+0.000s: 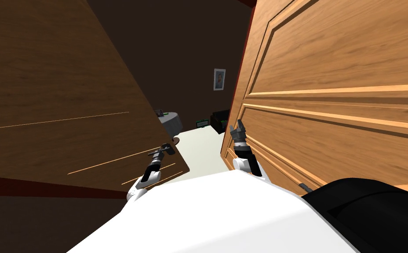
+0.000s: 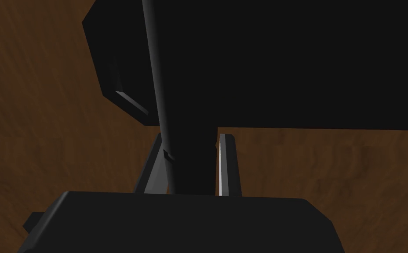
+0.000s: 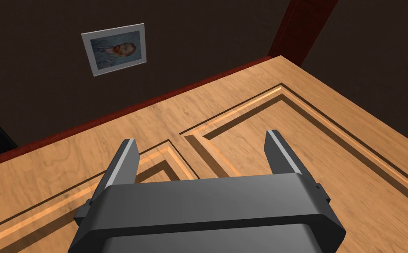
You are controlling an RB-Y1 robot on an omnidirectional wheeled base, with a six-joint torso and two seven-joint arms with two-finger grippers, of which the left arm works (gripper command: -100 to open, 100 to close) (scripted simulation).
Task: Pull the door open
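Left gripper [image 1: 168, 150] is clamping its blades on the dark lever handle [image 2: 193, 171] at the edge of the dark brown wooden door [image 1: 67, 88], seemingly as a hold for pulling. Right gripper [image 1: 238, 127], fingers apart, is hovering unused beside the light panelled wooden door [image 1: 330, 57].

Probably a home: wooden doors [image 1: 330, 110], a framed portrait [image 1: 219, 79] on the wall [image 1: 176, 52].

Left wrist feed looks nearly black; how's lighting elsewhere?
Left wrist view: dim; door handle a black silhouette in the left tool, one finger edge glinting. Right wrist view: panelled door evenly lit. Head view: wide-lens slant; dark door shadowed.
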